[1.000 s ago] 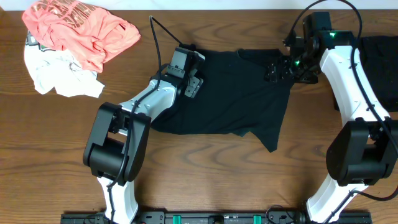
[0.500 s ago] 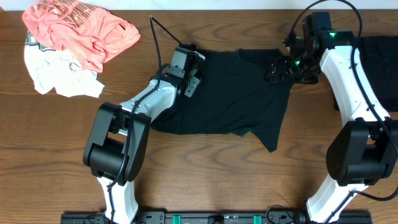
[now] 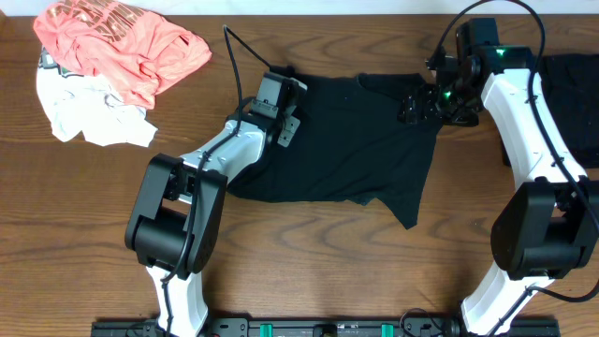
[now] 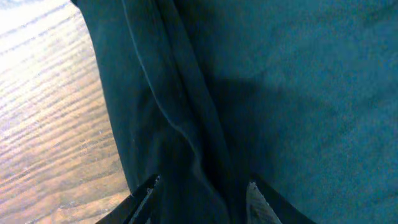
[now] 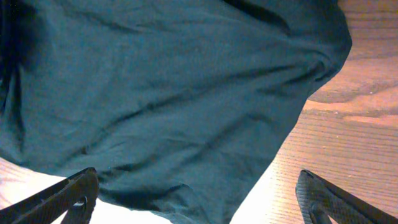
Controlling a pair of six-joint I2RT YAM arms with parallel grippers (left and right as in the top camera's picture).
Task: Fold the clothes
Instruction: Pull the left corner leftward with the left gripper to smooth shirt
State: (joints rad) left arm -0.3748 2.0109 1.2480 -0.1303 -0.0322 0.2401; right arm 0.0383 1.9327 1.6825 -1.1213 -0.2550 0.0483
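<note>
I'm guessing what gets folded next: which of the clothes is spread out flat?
The black shirt in the middle. The pink shirt and the white garment lie crumpled together in a corner.

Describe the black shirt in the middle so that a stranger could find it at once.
On the wooden table, look between the left arm and the right arm. The black shirt lies there, spread out. Unlike the pink shirt and the white garment heaped in a corner, it is plain, dark and flat.
</note>
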